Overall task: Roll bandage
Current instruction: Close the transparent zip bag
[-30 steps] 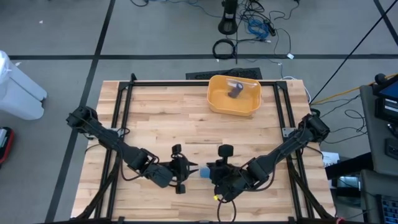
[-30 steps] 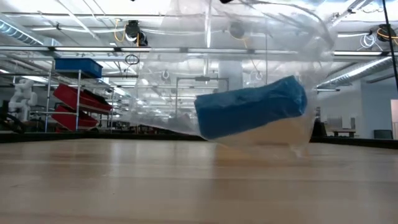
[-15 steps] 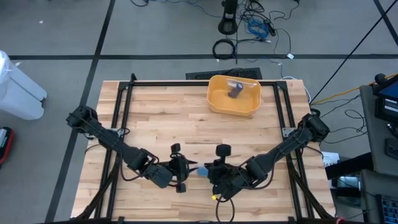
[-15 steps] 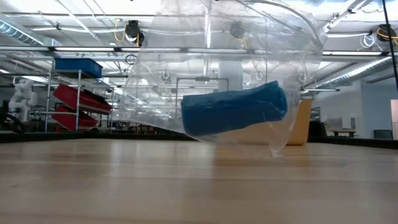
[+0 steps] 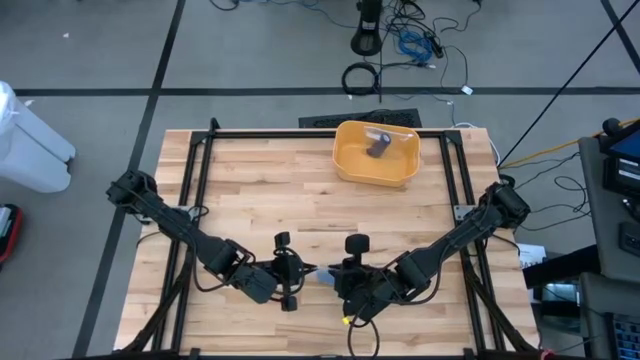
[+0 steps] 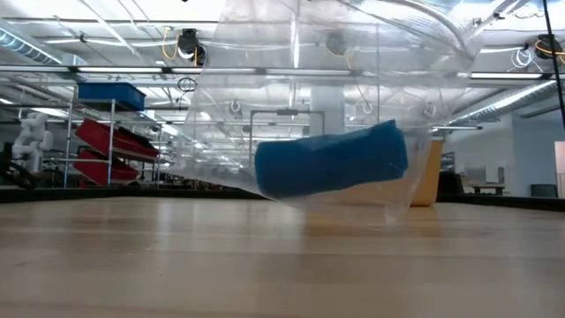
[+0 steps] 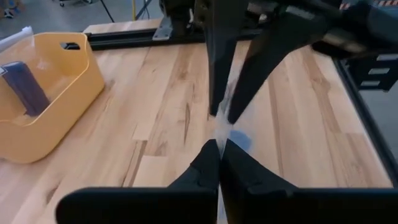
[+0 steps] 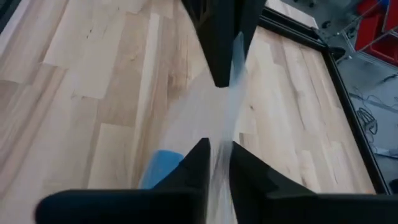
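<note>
A clear plastic bag (image 6: 335, 97) holds a blue rolled bandage (image 6: 331, 163) lying on its side in the bag's bottom. The bag hangs low over the wooden table, near the middle of its front edge. My left gripper (image 7: 219, 149) is shut on the bag's top film. My right gripper (image 8: 219, 149) faces it from the table's right. Its fingers stand a little apart, and the same film (image 8: 231, 93) runs between them. In the high view the two grippers (image 5: 298, 272) (image 5: 335, 276) nearly meet tip to tip above the bag. My left gripper pinches the bag's upper film (image 7: 221, 132) between its two fingers, slanting down from the table's left. The bag hangs below it with the bandage (image 7: 239, 138) resting inside at the bottom. My right gripper's fingers (image 8: 200, 152) flank the film; whether they touch it I cannot tell.
A yellow bin (image 5: 345, 160) with a grey object (image 5: 378, 147) in it stands at the table's far side, right of the middle. A black frame (image 5: 300, 133) runs along the table's far edge and sides. Bare wood lies between the bin and the grippers.
The bag has swung a little toward the table's left. The bandage inside has shifted left with it and sunk slightly. Both arms have kept their places.
</note>
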You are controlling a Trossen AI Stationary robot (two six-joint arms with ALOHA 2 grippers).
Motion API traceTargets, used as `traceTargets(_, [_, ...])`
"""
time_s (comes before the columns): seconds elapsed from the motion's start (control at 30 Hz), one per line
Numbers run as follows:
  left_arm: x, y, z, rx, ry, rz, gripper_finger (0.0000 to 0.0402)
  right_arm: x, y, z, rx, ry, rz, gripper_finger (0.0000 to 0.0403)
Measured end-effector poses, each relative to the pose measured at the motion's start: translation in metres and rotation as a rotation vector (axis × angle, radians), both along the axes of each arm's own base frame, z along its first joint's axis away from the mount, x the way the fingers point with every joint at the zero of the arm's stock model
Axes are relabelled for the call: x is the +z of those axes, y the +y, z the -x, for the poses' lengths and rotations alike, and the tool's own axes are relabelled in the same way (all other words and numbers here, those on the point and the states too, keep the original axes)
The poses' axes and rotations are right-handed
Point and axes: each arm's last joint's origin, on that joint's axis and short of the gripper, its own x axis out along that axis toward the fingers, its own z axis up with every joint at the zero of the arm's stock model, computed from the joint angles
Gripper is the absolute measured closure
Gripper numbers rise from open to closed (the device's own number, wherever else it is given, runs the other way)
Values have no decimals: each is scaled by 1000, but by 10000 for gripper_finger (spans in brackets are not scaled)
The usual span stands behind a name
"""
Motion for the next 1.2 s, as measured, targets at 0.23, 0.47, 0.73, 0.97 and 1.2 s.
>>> traceTargets(0.23, [-3,1,1,-10,33,-13,399,1,3,-4,70,7,-101,297])
traceTargets(0.47, [-3,-2,3,-23,32,-15,400,3,-19,-20,50,5,-219,279])
traceTargets(0.73, [-3,-8,6,-53,34,-35,401,1,-39,-29,21,31,-300,315])
traceTargets(0.97, [-3,-7,6,-52,37,-37,401,11,-38,-23,97,57,-389,348])
traceTargets(1.2, [-2,-7,6,-52,35,-35,401,29,-36,-11,128,33,-440,347])
